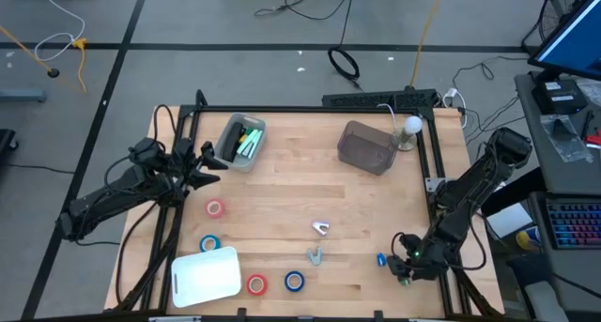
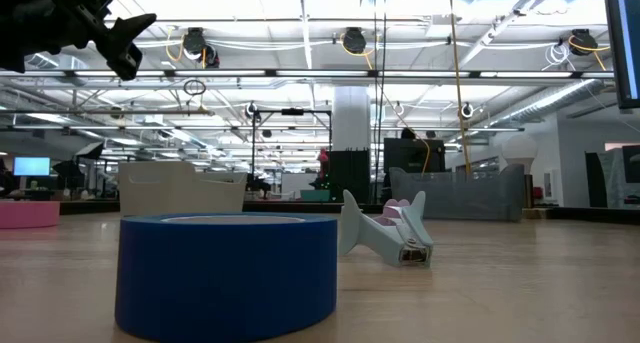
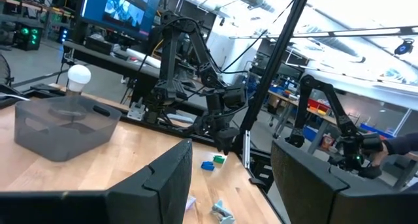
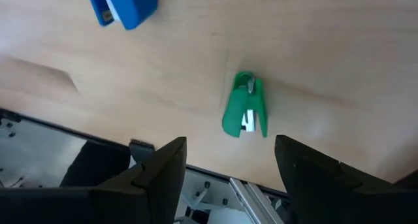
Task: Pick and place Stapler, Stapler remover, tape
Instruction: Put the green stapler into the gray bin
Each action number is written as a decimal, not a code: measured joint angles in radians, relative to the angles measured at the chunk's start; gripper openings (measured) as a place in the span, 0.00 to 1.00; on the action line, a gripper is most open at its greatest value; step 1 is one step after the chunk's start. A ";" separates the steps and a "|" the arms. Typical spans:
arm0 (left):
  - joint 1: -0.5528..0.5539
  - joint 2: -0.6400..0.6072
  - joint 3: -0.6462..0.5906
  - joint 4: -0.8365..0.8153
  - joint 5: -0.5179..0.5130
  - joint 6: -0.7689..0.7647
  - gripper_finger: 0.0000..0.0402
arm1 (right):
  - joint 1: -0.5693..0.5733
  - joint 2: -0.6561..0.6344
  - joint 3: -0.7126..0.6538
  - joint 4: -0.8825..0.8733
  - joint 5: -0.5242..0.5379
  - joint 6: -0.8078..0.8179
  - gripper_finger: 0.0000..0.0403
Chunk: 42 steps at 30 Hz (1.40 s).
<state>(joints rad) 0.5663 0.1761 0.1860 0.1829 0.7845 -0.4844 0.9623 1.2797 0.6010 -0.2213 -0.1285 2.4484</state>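
A small green stapler and a blue stapler lie flat on the wooden table near its right front corner. My right gripper hangs open just above the green one, slanting down and touching nothing; in the high view my right gripper is beside the blue stapler. Two pale stapler removers lie mid-table. Tape rolls lie flat: red, blue, red, blue. My left gripper waits open above the table's left side.
A clear bin holding small items stands at the far left and a dark empty bin at the far right, next to a white bulb. A white board lies at the near left. Black frame rails edge the table.
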 joint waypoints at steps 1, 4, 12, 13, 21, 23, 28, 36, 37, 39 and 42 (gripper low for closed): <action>0.000 0.000 0.000 0.000 0.000 0.006 0.52 | -0.005 0.000 0.000 -0.005 0.000 0.000 0.56; 0.000 0.000 0.000 0.000 0.000 0.015 0.52 | -0.020 0.000 0.000 -0.019 -0.003 -0.005 0.56; 0.000 0.000 0.000 0.000 0.000 0.015 0.52 | -0.037 0.015 0.000 -0.033 -0.014 -0.024 0.56; 0.000 0.000 0.000 0.000 0.000 0.015 0.52 | -0.037 0.024 0.000 -0.030 -0.033 -0.026 0.56; 0.000 0.000 0.000 0.000 0.000 0.018 0.52 | -0.040 0.113 0.000 0.019 -0.082 -0.051 0.56; 0.000 0.000 0.000 0.000 -0.001 0.018 0.52 | -0.040 0.124 0.000 0.029 -0.083 -0.051 0.56; 0.000 0.000 0.000 0.000 -0.001 0.018 0.52 | -0.040 0.145 0.002 0.048 -0.092 -0.044 0.56; 0.000 0.000 0.000 0.000 -0.001 0.017 0.52 | -0.041 0.165 0.002 0.067 -0.133 -0.034 0.54; 0.000 0.000 0.000 0.000 -0.001 0.017 0.52 | -0.041 0.167 0.002 0.066 -0.134 -0.037 0.52; 0.000 0.000 0.000 0.000 -0.001 0.017 0.52 | -0.045 0.172 0.002 0.065 -0.137 -0.049 0.50; 0.000 0.000 0.000 0.000 -0.001 0.023 0.52 | -0.047 0.176 0.002 0.061 -0.141 -0.052 0.45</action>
<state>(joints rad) 0.5660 0.1764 0.1860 0.1829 0.7835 -0.4615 0.9150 1.4552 0.6029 -0.1604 -0.2695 2.3962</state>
